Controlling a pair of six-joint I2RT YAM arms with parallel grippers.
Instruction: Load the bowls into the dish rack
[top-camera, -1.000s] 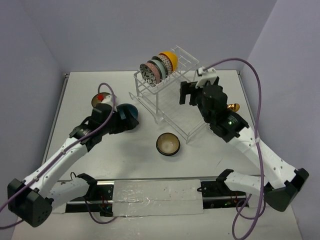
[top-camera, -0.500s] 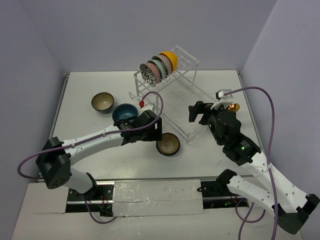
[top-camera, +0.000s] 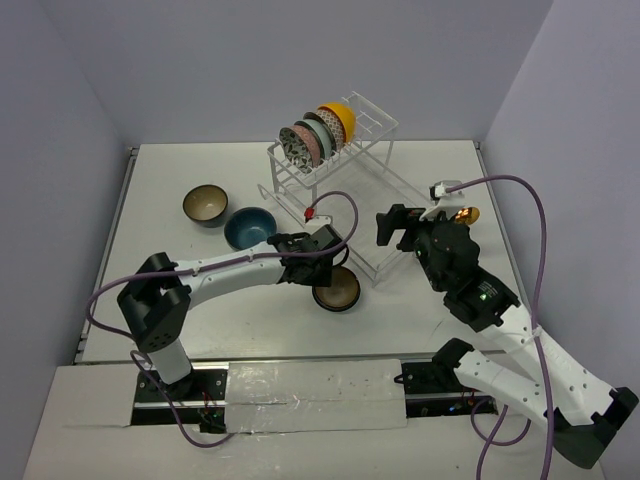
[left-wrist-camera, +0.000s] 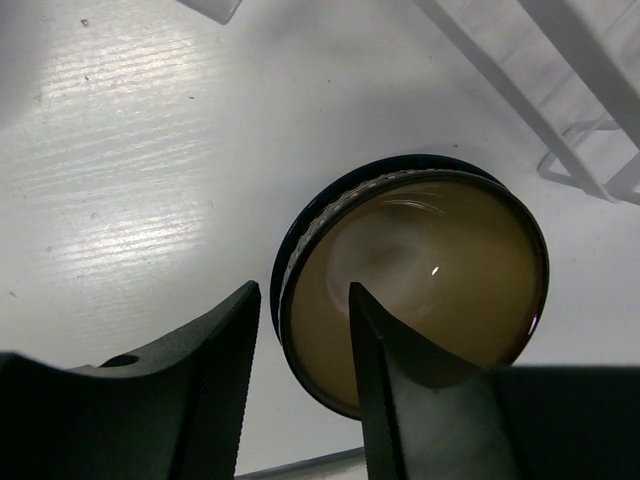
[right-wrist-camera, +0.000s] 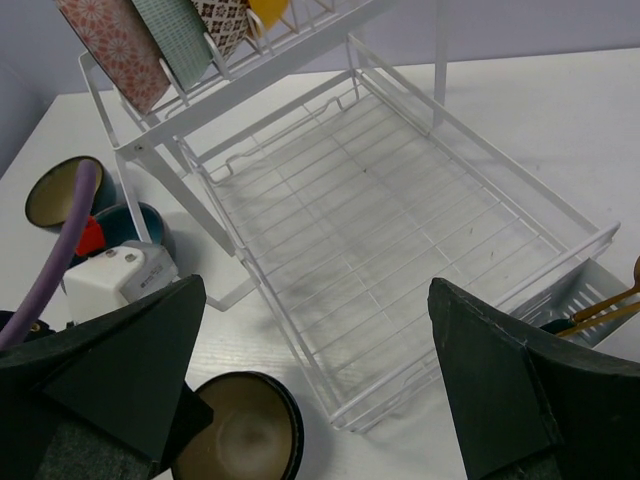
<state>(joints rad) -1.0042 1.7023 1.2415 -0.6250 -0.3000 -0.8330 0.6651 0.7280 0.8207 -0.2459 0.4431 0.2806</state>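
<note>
Five round ceramic bowls stand on edge in the slotted upper shelf of the two-tier white wire dish rack (top-camera: 350, 225), packed face to back in a row that runs along the shelf's length. There's a blue-patterned bowl (top-camera: 294, 148) at the near end, then a pink patterned bowl (top-camera: 308, 143), a pale green bowl (top-camera: 322, 134), another patterned bowl and a glossy yellow bowl (top-camera: 341, 122) at the far end. Their open faces all point toward the near-left end of the rack.

Three more sit mouth-up on the white table (top-camera: 180, 160) (no real long axis, they're just round). A brown bowl with a cream inside (top-camera: 205, 205) is well left of the rack, and a dark blue glazed bowl (top-camera: 250, 228) sits between it and the rack. A dark bowl with a shiny tan inside (left-wrist-camera: 430, 280) is just in front of the rack's lower tray.

The left gripper (left-wrist-camera: 302, 300) is down on that last one. Its black ribbed fingers (left-wrist-camera: 210, 390) straddle the rim, one outside the wall and one over the glaze inside. Can't tell if they're actually pinching it.

The right gripper (right-wrist-camera: 317, 300) hangs over the near corner of the rack's lower tray, fingers spread wide with nothing between them. A gold spoon (top-camera: 466, 213) pokes out at the rack's right end.
</note>
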